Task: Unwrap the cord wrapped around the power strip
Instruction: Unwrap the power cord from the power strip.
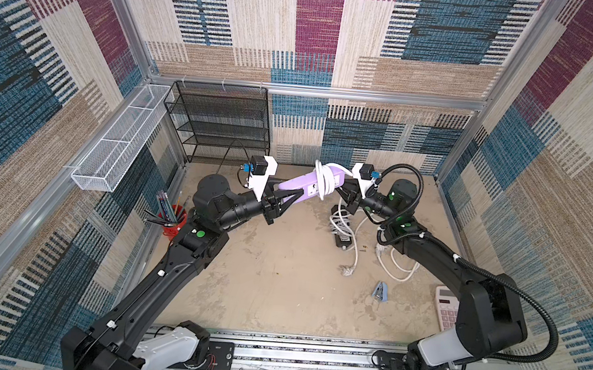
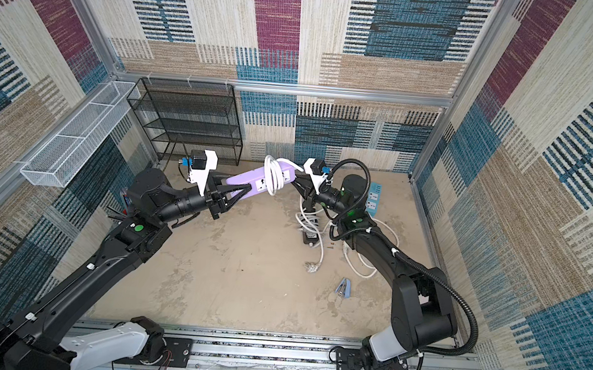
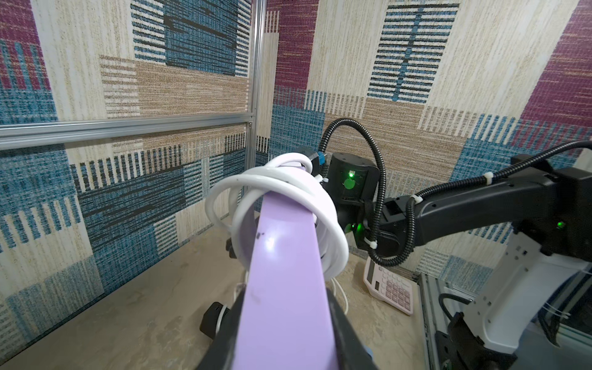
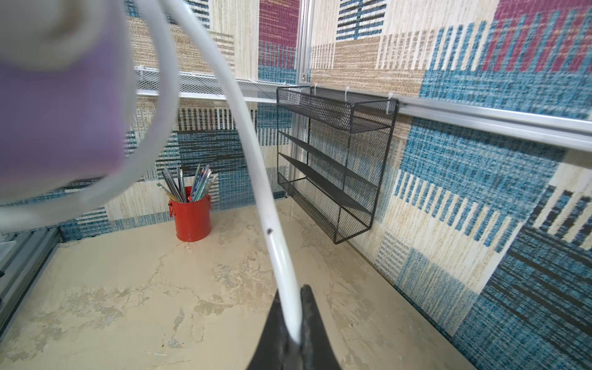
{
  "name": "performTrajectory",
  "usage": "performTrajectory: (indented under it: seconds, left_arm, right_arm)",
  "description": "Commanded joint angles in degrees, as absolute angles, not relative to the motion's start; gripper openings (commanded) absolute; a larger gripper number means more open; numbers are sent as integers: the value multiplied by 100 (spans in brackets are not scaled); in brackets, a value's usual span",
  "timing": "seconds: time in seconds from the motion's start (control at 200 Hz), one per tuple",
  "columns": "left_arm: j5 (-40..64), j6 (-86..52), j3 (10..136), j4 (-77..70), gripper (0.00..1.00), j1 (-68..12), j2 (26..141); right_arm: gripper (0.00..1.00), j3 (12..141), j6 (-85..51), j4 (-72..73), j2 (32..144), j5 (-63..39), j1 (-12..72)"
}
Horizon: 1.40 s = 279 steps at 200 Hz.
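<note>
Beige desk [image 1: 278,284] boxed in by patterned walls, with a black mesh rack [image 1: 219,126] hung on the back wall. Lifted clear of the desk near its far middle, a lilac power strip [image 1: 300,190], tilted, one end clamped in the left claw [image 1: 295,196]. Wound round the other end in loose loops, a white cord [image 1: 325,181]. Pinched tight on 1 strand leading off those loops, the right claw [image 4: 296,323]. A red cup [image 4: 192,214] of pens by the left wall.
</note>
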State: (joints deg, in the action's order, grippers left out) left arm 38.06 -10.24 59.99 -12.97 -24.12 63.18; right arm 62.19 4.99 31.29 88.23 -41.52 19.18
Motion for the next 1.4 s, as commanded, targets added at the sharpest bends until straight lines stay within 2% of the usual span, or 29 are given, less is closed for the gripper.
performTrajectory:
  seconds: [0.0,0.301,0.631,0.841,1.007,1.137,1.392]
  left_arm:
    - [4044,-1390,5787,-1411,0,-2467,6201]
    - [3429,-1492,4984,-1342,0,-2575,5805]
    - [1795,-874,5377,-1129,0,-2553,6018]
    - [1586,-864,5937,-1635,0,-2554,6502]
    - [1900,-882,6491,-1722,0,-2554,6752]
    - [2302,-1076,6686,-1723,0,-2566,6721]
    - [3269,-1836,6516,-1743,0,-2598,6453]
  right_arm:
    - [0,6613,464,3046,8893,-4078,1867]
    - [0,7322,1080,1943,8469,-3934,1833]
    - [0,6231,1315,944,6874,-3282,1825]
    - [0,5460,949,876,6488,-3231,1827]
    - [0,4931,518,1275,6768,-3500,1824]
    - [0,4794,245,1758,7405,-3672,1830]
    - [0,5603,-53,2304,9031,-3855,1836]
